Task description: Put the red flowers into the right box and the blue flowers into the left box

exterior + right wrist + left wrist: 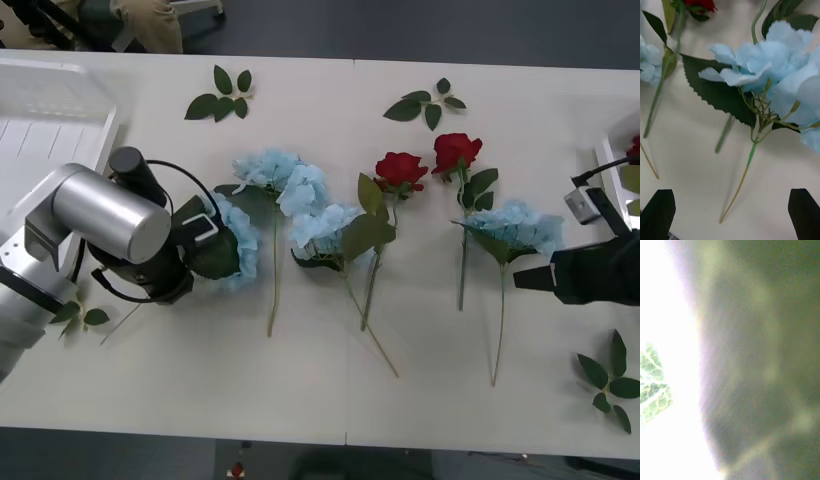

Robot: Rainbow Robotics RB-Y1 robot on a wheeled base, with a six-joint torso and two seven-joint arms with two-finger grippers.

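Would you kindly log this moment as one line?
left gripper: at blue flower | right gripper: open, near another blue flower

red flowers (402,168) deep red | blue flowers (515,226) pale sky-blue | leaves (221,100) green

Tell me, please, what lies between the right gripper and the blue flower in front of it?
Bare table, in the right wrist view: the right gripper is open, and the blue flower has its stem tip just ahead of it.

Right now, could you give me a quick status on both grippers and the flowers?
Left gripper down on leftmost blue flower. Right gripper open, facing rightmost blue flower. Two red flowers on table.
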